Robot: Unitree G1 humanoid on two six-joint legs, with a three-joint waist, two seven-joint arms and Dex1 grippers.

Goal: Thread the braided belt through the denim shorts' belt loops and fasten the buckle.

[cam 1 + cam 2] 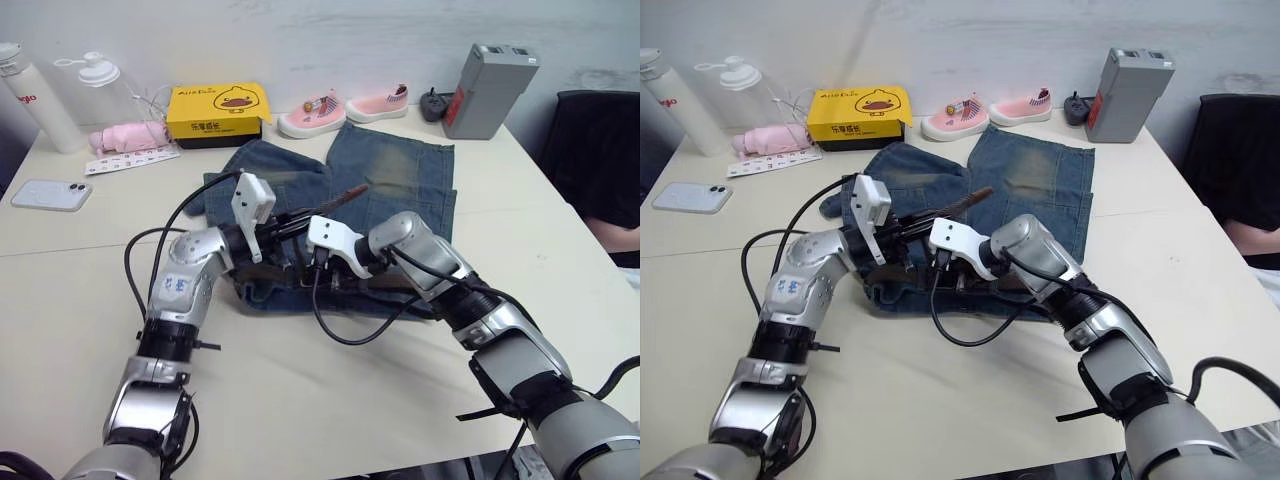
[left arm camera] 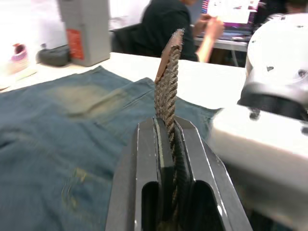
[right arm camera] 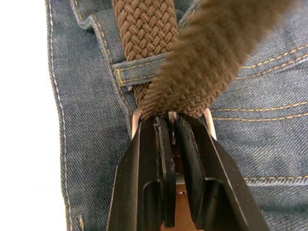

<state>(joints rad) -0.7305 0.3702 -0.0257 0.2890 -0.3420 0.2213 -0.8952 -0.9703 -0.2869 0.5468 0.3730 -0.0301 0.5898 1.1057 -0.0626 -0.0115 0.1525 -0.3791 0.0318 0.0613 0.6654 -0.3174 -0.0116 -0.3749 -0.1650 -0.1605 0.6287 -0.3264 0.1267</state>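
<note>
Both grippers clamp: left gripper (image 2: 168, 144) pinches braided belt (image 2: 167, 86) tip, right gripper (image 3: 171, 130) nips buckle (image 3: 136, 118) on denim shorts (image 1: 400, 175) waistband, table centre. Fastening step; next, feed tip through buckle.

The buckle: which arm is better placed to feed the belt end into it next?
Probably the left. Its claw is shut on the belt, whose free tip sticks out past the fingers. The right claw is shut at the buckle on the shorts, steadying it.
</note>
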